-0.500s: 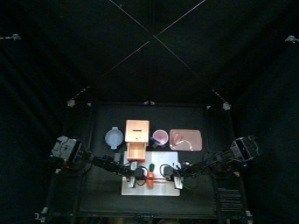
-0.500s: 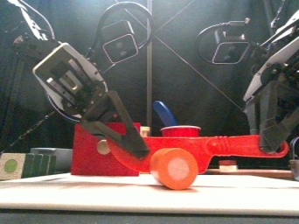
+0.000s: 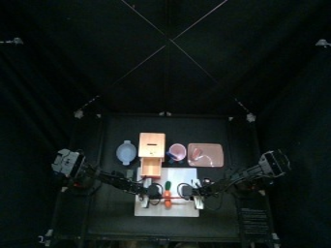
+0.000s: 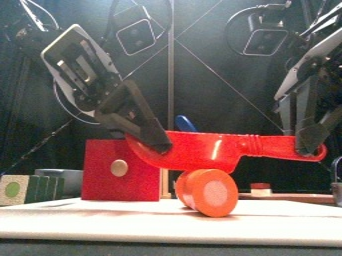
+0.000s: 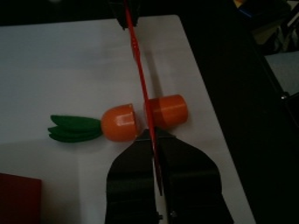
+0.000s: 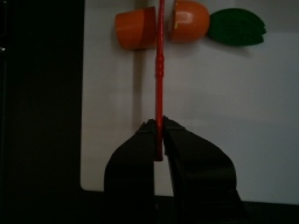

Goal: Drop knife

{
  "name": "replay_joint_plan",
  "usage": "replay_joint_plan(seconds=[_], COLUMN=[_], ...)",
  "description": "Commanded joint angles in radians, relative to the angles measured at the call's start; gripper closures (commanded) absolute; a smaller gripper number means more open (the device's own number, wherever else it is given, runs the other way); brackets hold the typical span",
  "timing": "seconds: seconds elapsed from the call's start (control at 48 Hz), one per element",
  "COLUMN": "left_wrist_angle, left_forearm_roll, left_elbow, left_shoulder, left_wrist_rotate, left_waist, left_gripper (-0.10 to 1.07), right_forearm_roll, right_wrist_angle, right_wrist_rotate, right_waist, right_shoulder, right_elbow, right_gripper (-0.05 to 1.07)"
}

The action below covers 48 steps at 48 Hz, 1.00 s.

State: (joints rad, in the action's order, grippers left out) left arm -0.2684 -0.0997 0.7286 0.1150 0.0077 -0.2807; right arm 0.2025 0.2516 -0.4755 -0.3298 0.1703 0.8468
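Observation:
The knife (image 4: 221, 150) is slim and red, and it hangs level above the table with a gripper at each end. My left gripper (image 4: 151, 142) is shut on its wider end. My right gripper (image 4: 311, 147) is shut on the thin end. In the left wrist view the knife (image 5: 139, 61) runs out from the left gripper (image 5: 156, 147) over the gap between two orange carrot pieces (image 5: 167, 109). The right wrist view has the knife (image 6: 156, 70) leaving the right gripper (image 6: 162, 133) toward the same pieces (image 6: 138, 26). From above, both grippers meet over the white board (image 3: 185, 177).
An orange carrot half (image 4: 207, 192) lies on the white board below the knife; the other half carries green leaves (image 5: 73, 128). Behind stand a red box (image 4: 107, 172), a pale bowl (image 3: 126, 151), a small cup (image 3: 176, 150) and a pink tray (image 3: 207, 153).
Both grippers have lifted the knife higher above the board. The orange carrot half below it has shifted a little to the right.

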Motion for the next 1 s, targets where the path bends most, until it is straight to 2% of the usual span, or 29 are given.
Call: replay_joint_plan(seconds=[0.0,0.167,0.271,0.417,0.583,0.688,0.75,0.875,0.979], left_wrist_angle=[-0.011,-0.018,-0.025,-0.055,-0.189,-0.279,-0.318,-0.374,-0.382], left_forearm_roll=[0.017,0.081,0.121,0.169,0.172,0.163,0.158,0.138,0.130], left_elbow=[-0.012,-0.032,-0.055,-0.092,-0.114,-0.100,-0.083,-0.043,-0.014], left_shoulder=[-0.048,-0.089,-0.098,-0.084,-0.075,-0.078,-0.086,-0.110,-0.129], left_wrist_rotate=[0.008,0.012,0.023,0.043,0.072,0.083,0.084,0.084,0.087], left_waist=[-0.005,0.041,0.074,0.117,0.150,0.163,0.173,0.187,0.189], left_gripper=[0.72,0.71,0.65,0.46,0.21,0.09,0.05,0.04,0.04], right_forearm_roll=[0.009,0.006,-0.018,-0.117,-0.351,-0.480,-0.518,-0.514,-0.505], right_wrist_angle=[0.023,0.098,0.172,0.268,0.347,0.351,0.351,0.353,0.380], right_wrist_rotate=[0.002,0.000,-0.003,-0.006,-0.017,-0.094,-0.169,-0.321,-0.479], right_waist=[0.003,0.008,0.008,0.009,0.038,0.066,0.075,0.080,0.078], right_shoulder=[0.046,0.124,0.199,0.288,0.394,0.446,0.469,0.491,0.506], right_elbow=[-0.011,-0.012,-0.012,-0.017,-0.020,-0.005,0.012,0.040,0.064], right_gripper=[0.76,0.76,0.76,0.76,0.76,0.76,0.76,0.76,0.76])
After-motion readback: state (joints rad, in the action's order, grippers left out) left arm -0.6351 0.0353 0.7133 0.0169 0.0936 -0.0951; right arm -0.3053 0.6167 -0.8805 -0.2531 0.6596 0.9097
